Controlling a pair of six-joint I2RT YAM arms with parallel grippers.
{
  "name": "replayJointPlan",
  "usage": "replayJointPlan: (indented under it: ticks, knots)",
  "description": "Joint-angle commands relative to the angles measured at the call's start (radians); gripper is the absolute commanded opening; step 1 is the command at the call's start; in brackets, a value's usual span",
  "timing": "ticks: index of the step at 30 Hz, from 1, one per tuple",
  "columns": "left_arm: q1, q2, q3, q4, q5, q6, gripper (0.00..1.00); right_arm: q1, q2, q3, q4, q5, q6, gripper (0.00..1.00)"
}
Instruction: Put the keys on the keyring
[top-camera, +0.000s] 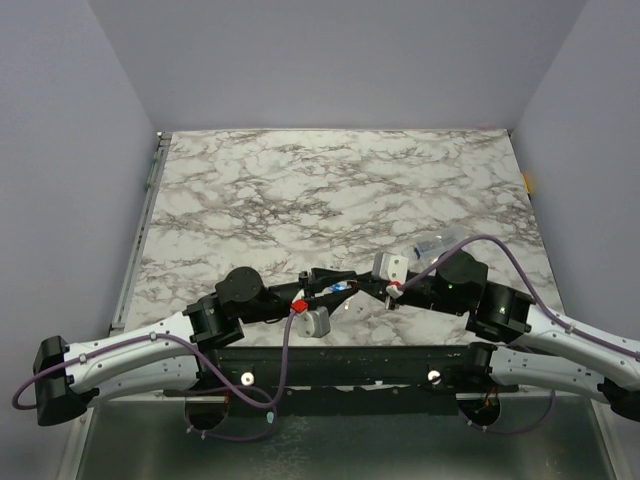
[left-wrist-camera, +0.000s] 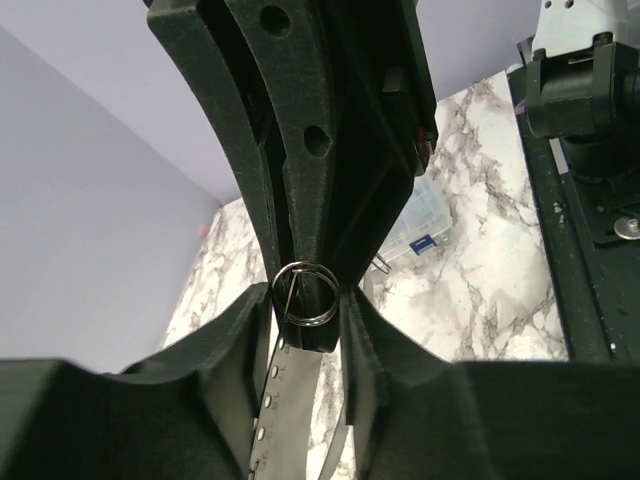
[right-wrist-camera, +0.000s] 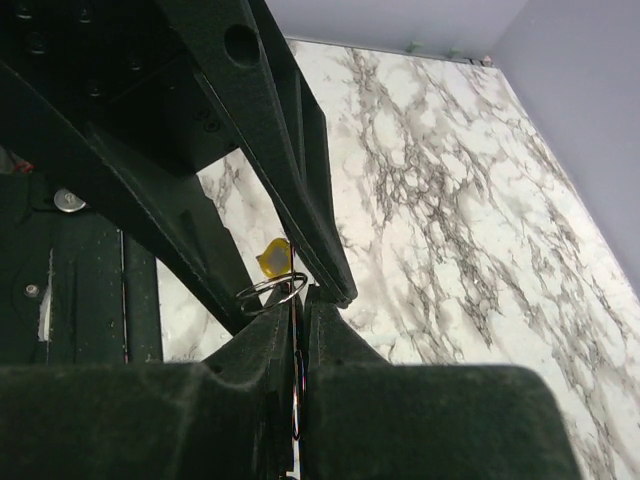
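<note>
The two grippers meet high over the marble table, near its front edge. My left gripper (top-camera: 338, 283) (left-wrist-camera: 308, 300) is shut on the grey metal keyring (left-wrist-camera: 307, 321), its two fingertips pinching the ring's opposite sides. The keyring also shows in the right wrist view (right-wrist-camera: 245, 296), lying nearly flat. My right gripper (top-camera: 368, 290) (right-wrist-camera: 300, 300) is shut on a thin metal piece that runs up through the ring to the yellow key (right-wrist-camera: 274, 258). A blue key (top-camera: 343, 287) shows between the grippers. The green key is hidden.
A clear plastic box (top-camera: 440, 243) (left-wrist-camera: 425, 225) lies on the marble table (top-camera: 330, 190), beside my right arm. The arms' black base rail (top-camera: 340, 360) runs along the front edge. Purple walls stand on three sides.
</note>
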Motion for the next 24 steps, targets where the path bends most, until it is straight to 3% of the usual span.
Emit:
replayJointPlan:
  ticks: [1,4,12,15,17,21,24]
  knots:
    - [-0.006,0.018,0.006,-0.016,0.022,-0.014,0.24,-0.004,-0.004,0.005,0.082,-0.012,0.006,0.01]
    - [-0.006,0.012,0.004,-0.018,0.015,-0.014,0.12,-0.003,-0.015,0.002,0.077,-0.012,-0.005,0.01]
    - [-0.006,-0.037,0.005,-0.086,0.026,0.035,0.14,-0.004,-0.072,-0.05,0.073,-0.074,-0.084,0.01]
    - [-0.006,-0.055,0.003,-0.092,0.055,0.056,0.03,-0.004,-0.063,-0.056,0.043,-0.096,-0.103,0.01]
    - [-0.006,-0.062,-0.004,-0.093,0.064,0.071,0.0,-0.004,-0.058,-0.057,0.035,-0.108,-0.105,0.09]
    - [-0.006,-0.077,-0.016,-0.098,0.066,0.098,0.0,-0.004,-0.057,-0.051,0.01,-0.122,-0.095,0.34]
    - [-0.005,-0.096,-0.025,-0.112,0.068,0.141,0.0,-0.004,-0.072,-0.052,-0.008,-0.124,-0.09,0.43]
